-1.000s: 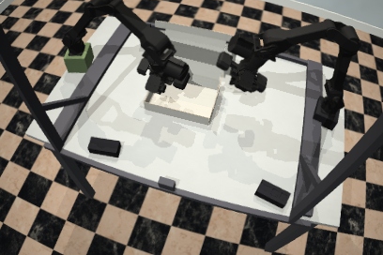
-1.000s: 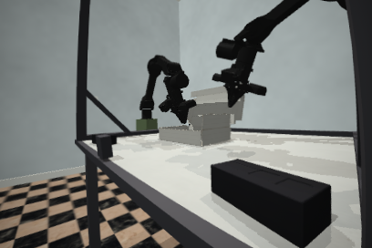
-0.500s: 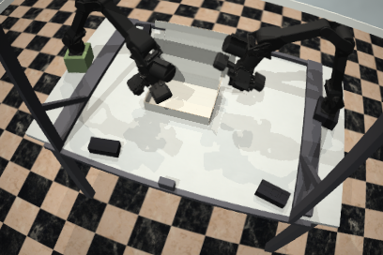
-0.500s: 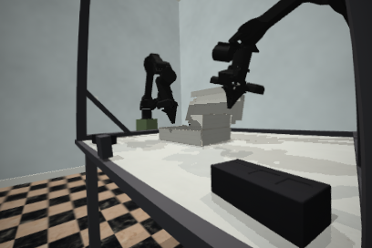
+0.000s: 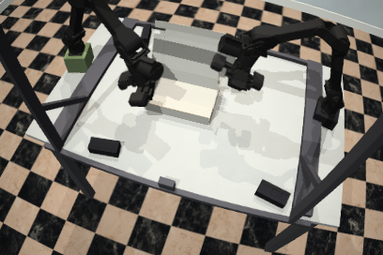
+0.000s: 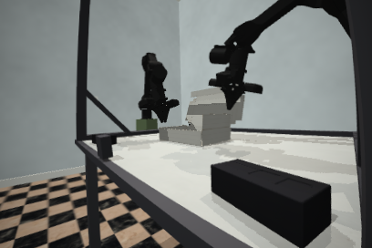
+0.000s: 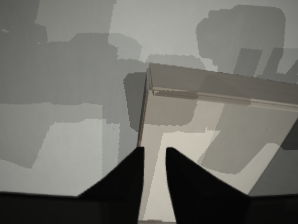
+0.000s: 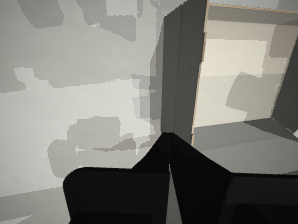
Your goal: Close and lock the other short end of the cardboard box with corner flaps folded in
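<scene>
you: left gripper [image 5: 140, 91] [image 6: 164, 119] [image 7: 155, 149] slightly open, holding nothing, by one short end | right gripper [image 5: 241, 82] [image 6: 230, 107] [image 8: 168, 134] closed, empty, near the other | cardboard box [image 5: 183, 99] [image 6: 215, 129] [image 7: 220, 92] [image 8: 181, 65] mid-table, lid [image 5: 188, 52] [image 6: 207, 101] raised | you can't tell tip contact or locks; top view hides left tips, wrist views crop box

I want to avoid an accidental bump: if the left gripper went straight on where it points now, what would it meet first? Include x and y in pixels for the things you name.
Probably the box's floor [image 5: 188, 92] [image 7: 182, 115], near an end wall [image 7: 143, 112]; depth is unclear, so the left gripper [image 5: 136, 91] [image 6: 164, 120] [image 7: 154, 154] might catch that wall first.
</scene>
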